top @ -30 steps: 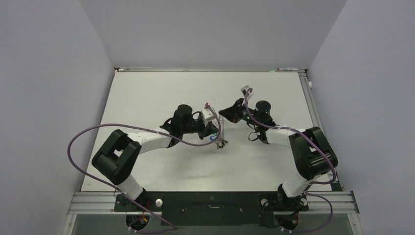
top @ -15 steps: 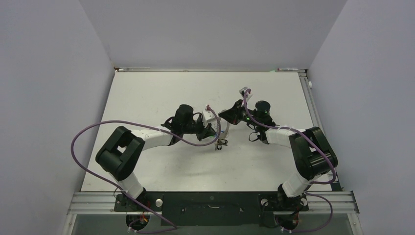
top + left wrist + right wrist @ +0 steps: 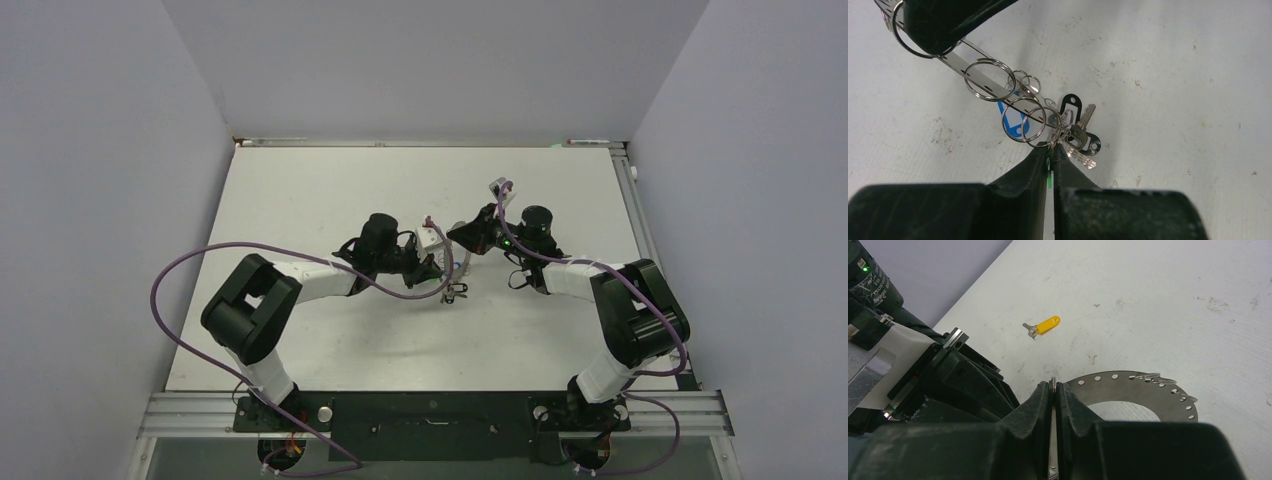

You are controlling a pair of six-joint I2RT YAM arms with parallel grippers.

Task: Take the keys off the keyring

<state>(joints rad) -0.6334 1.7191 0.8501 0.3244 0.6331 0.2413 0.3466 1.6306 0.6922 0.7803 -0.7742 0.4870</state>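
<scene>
The keyring [image 3: 1128, 390] is a flat grey perforated ring, held off the table between both grippers. My right gripper [image 3: 1053, 385] is shut on its rim. In the left wrist view the keyring [image 3: 979, 76] runs edge-on, with several small split rings hanging from it. My left gripper [image 3: 1050, 149] is shut on a green-headed key [image 3: 1049, 177] still linked to the ring. Beside it hang a silver key [image 3: 1083, 122], a blue tag [image 3: 1015, 120] and black-headed keys [image 3: 1093, 145]. A yellow-headed key [image 3: 1045, 325] lies loose on the table. From above, the two grippers [image 3: 440, 272] [image 3: 462, 240] meet mid-table.
The white tabletop [image 3: 330, 190] is walled at the back and sides. The left arm's purple cable [image 3: 175, 275] loops out to the left. The left gripper's body [image 3: 923, 370] sits close by the right fingers.
The right gripper has dropped slightly toward the left one. The left arm has shifted a little to the right. Both stay shut, with the key bundle hanging between them.
</scene>
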